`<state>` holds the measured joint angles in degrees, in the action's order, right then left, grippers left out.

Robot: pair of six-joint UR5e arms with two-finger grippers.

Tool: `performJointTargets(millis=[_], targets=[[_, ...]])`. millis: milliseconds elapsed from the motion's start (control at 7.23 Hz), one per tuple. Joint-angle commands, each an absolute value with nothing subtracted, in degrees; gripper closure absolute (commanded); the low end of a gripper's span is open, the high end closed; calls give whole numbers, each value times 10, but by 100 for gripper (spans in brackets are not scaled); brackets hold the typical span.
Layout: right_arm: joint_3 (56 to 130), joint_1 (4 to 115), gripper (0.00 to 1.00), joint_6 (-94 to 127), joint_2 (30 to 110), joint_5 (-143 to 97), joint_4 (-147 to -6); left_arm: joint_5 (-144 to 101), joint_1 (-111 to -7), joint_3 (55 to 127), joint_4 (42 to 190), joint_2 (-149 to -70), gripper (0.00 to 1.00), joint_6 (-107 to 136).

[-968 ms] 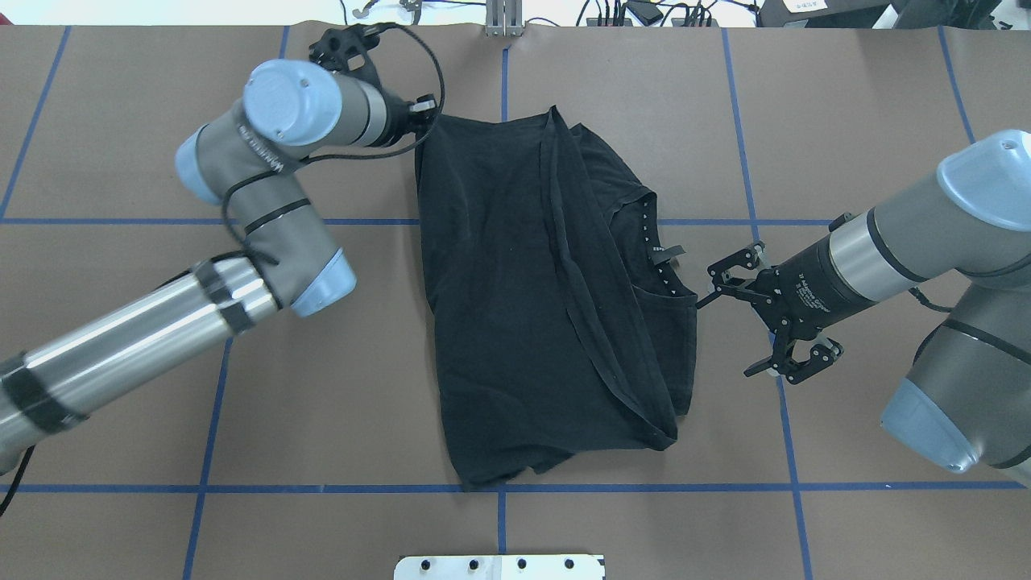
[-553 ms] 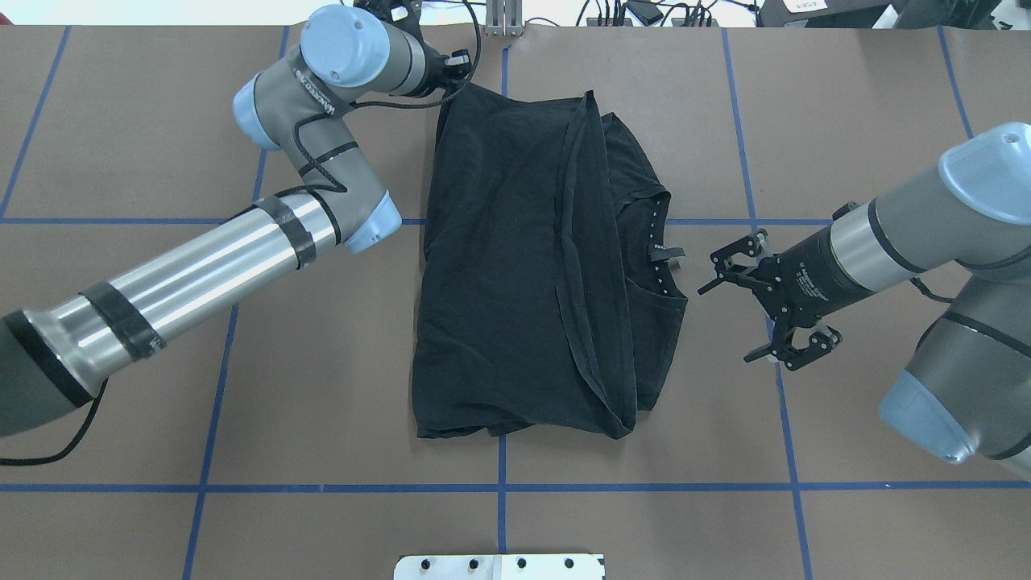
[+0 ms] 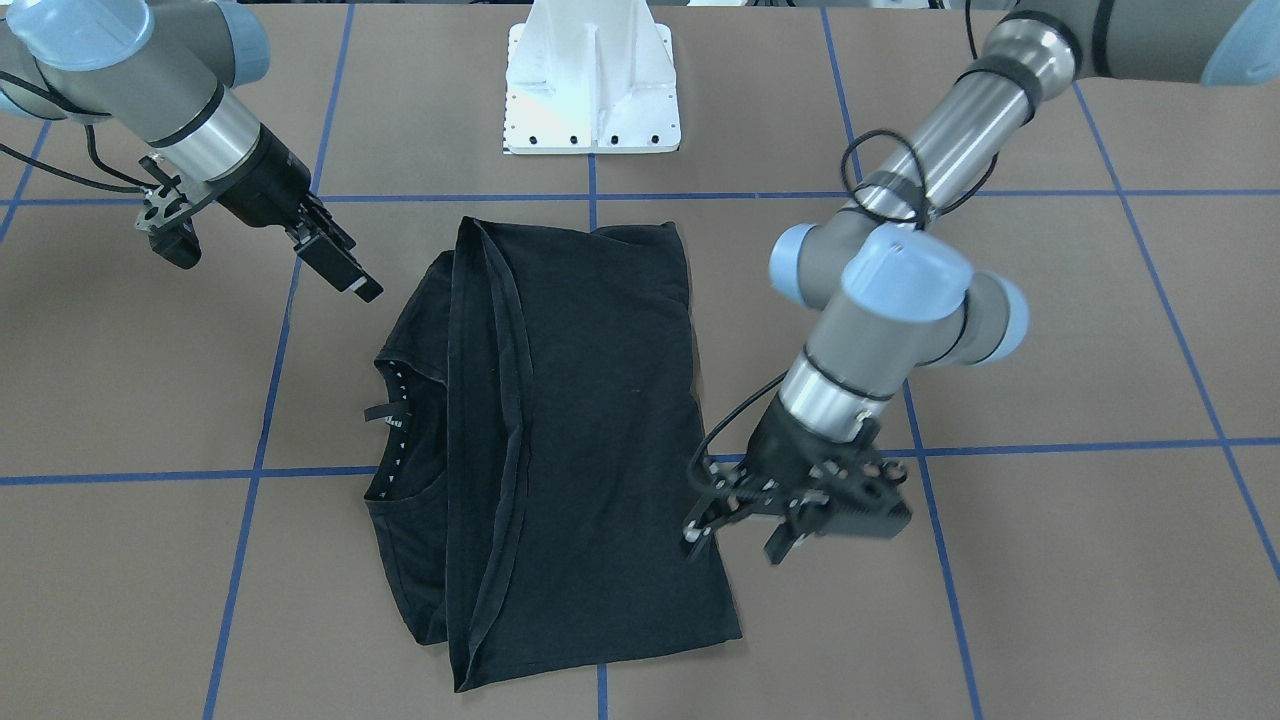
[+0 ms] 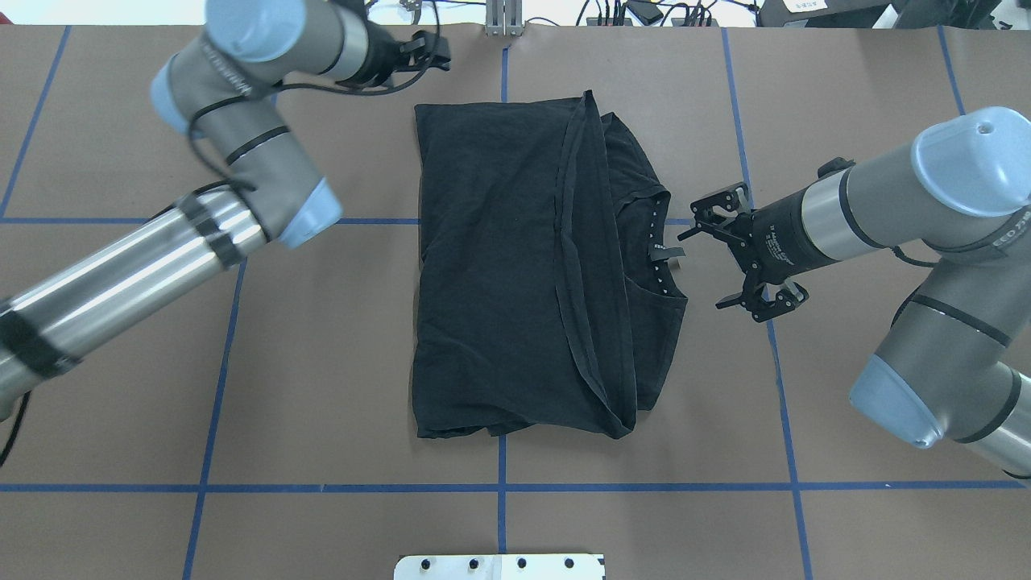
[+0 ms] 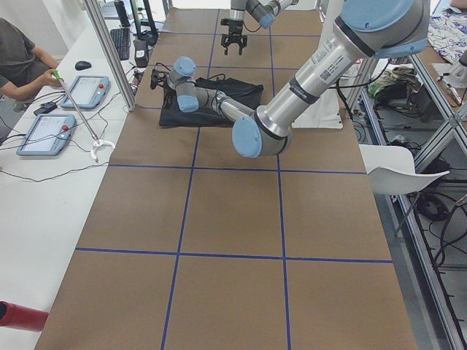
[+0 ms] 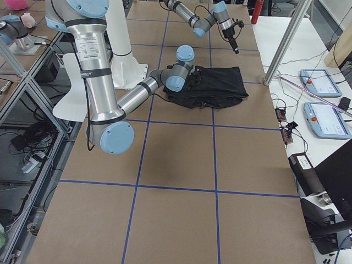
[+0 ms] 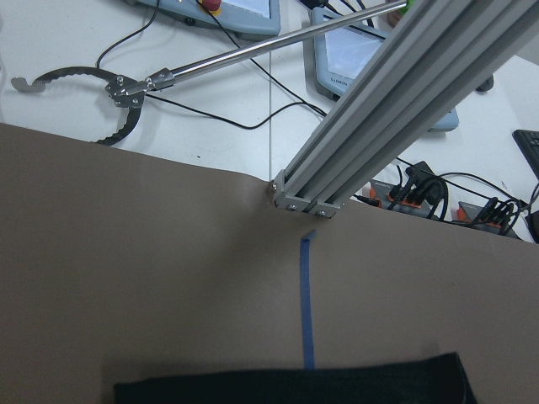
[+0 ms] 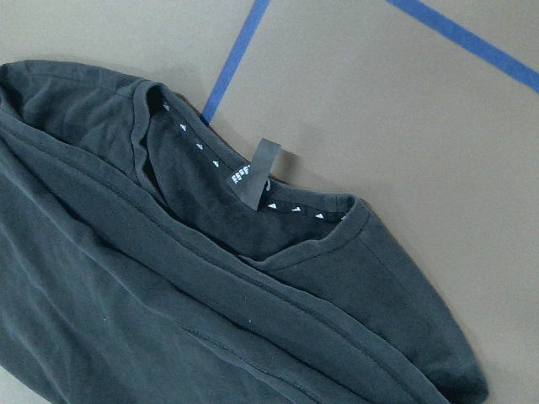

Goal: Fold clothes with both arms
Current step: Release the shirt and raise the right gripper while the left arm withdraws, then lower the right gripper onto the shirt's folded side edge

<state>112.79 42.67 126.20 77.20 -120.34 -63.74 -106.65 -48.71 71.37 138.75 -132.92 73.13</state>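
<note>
Black t-shirt (image 4: 499, 266) is lying flat on the brown table (image 4: 322, 362), pretty much mid-table and folded over on itself. One long fold edge runs front to back, and the collar (image 4: 662, 242) is on the side toward the right arm. The right wrist cam gets a good look at the neck: dotted tape inside the collar and a small black tag (image 8: 257, 172) sticking out. Right gripper (image 4: 699, 270) has its jaws spread wide w/ nothing in them. It's just beside the collar, pointed at it, not touching the cloth. Left gripper (image 3: 735, 540) is over by the shirt's far corner on the left arm's side, jaws apart too, empty afaict. In the front view one fingertip (image 3: 692, 533) looks right at the shirt's edge, but the overhead shows the gripper off the fabric, and it's up well above the table. Left wrist cam only catches the shirt's edge at the bottom of the shot, plus a blue tape line (image 7: 306, 303) and an aluminium post (image 7: 379, 109) at the table's far edge.
</note>
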Motion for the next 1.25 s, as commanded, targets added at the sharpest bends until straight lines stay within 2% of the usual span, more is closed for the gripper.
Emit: performJointTargets(millis=[0,138,415,830,968,1107], targets=[[1136,349,0,1252,759,-1111,-639,-1098,-486,894,1373,-1177,0,747],[1137,313,1,1194,752,-1091,-655,-1098,-484,954,1374,-1110,0,748],[1138,272,18,984,723,-1085,-727,-1099,-477,1019,1374,-1037,0,748],[1111,230,32,669,691,-1028,-804,-1099,-475,1025,1374,-1011,0,749],[1105,229,47,608,661,-1021,-849,-1098,-475,1025,1374,-1008,0,750],[1106,214,57,574,637,-992,-901,-1098,-474,1025,1375,-1003,0,750]])
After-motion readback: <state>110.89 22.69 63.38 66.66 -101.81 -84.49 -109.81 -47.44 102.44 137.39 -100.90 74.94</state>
